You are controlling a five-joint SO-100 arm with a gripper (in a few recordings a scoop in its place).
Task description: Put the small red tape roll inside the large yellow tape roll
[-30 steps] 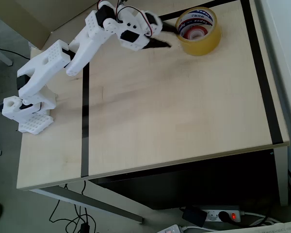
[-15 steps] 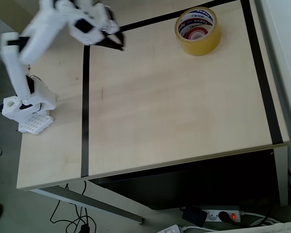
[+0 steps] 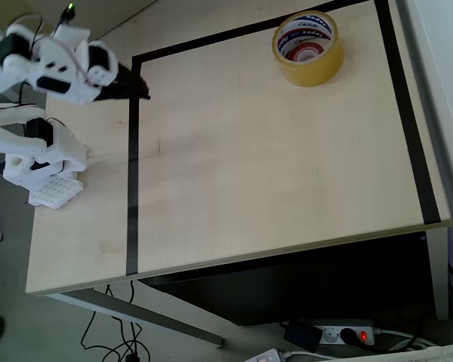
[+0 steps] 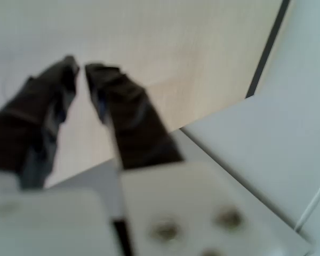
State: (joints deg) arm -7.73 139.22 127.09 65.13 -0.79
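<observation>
Pale wooden surface (image 3: 272, 166) marked with black tape lines. My large yellow tape roll (image 3: 308, 47) sits at its far right corner, the small red tape roll (image 3: 305, 53) lying inside it. My gripper (image 3: 140, 89), fingertips nearly together and empty, hangs well left.

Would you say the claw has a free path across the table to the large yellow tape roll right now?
Probably yes: bare tabletop lies between the claw and the large yellow tape roll, which already holds the small red tape roll.
</observation>
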